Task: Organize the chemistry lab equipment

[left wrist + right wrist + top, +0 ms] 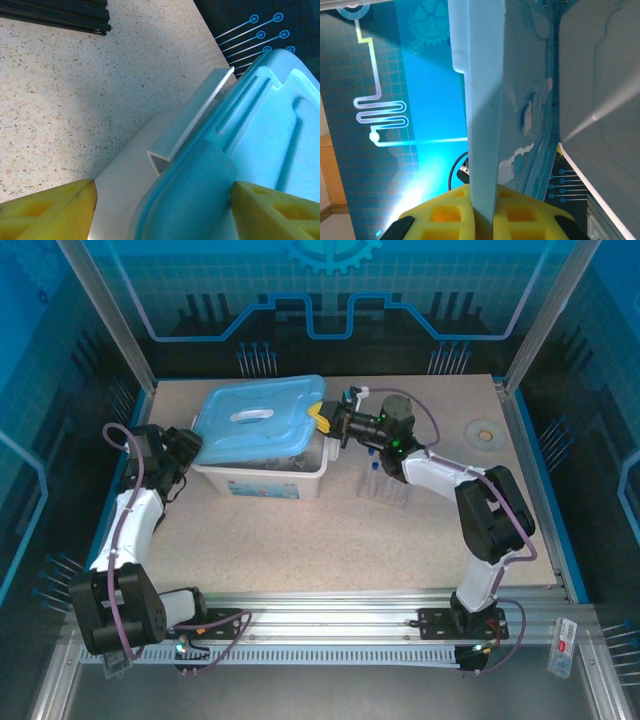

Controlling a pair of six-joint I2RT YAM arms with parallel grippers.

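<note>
A white bin [300,483] stands mid-table under a light blue lid [262,420] that sits tilted on it. My right gripper [325,420] is shut on the lid's right edge; in the right wrist view the yellow fingers [440,215] of my right gripper [485,217] pinch the lid's thin edge [482,125]. My left gripper [197,445] is at the bin's left end, open. Its yellow fingers [50,210] straddle the lid's corner tab [200,195] above the bin wall [125,185]. Glassware [290,461] shows dimly inside the bin. A clear tube rack [385,488] holding blue-capped tubes stands right of the bin.
A flat black ridged strip [55,15] lies on the speckled table beyond the left gripper. A small round disc [483,432] sits at the back right. Aluminium frame posts and blue walls close in the table on three sides.
</note>
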